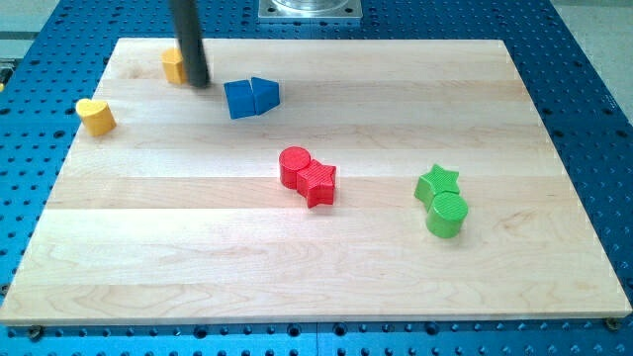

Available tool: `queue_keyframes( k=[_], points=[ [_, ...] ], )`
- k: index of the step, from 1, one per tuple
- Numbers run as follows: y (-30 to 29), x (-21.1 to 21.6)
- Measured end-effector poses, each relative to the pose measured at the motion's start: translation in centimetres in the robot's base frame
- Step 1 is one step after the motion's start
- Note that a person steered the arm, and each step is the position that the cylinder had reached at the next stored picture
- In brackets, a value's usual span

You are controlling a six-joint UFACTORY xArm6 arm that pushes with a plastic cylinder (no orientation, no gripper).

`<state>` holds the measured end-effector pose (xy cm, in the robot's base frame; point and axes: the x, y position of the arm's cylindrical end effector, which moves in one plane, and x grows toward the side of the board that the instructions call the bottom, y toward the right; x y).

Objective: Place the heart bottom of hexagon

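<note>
A yellow heart block [96, 116] lies near the board's left edge, toward the view's top. A second yellow block [173, 65], partly hidden by the rod, sits near the top left; its shape looks like a hexagon but I cannot be sure. My tip [199, 83] rests just right of that yellow block and touches or nearly touches it. The heart is to the lower left of my tip, apart from it.
A blue cube [240, 99] and a blue wedge-like block [265, 93] touch each other right of my tip. A red cylinder [295, 165] and red star [319, 183] touch at mid-board. A green star [437, 183] and green cylinder [447, 214] touch at the right.
</note>
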<state>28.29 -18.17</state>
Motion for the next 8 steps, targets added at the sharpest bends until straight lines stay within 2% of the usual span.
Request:
queue_keyframes(
  k=[2, 3, 4, 5, 6, 7, 8],
  points=[
    [-0.7, -1.4],
    [0.6, 5.3],
    [-3.2, 13.8],
    [-11.1, 12.5],
    [-11.3, 7.7],
    [-7.7, 3.2],
    [-6.8, 5.0]
  ],
)
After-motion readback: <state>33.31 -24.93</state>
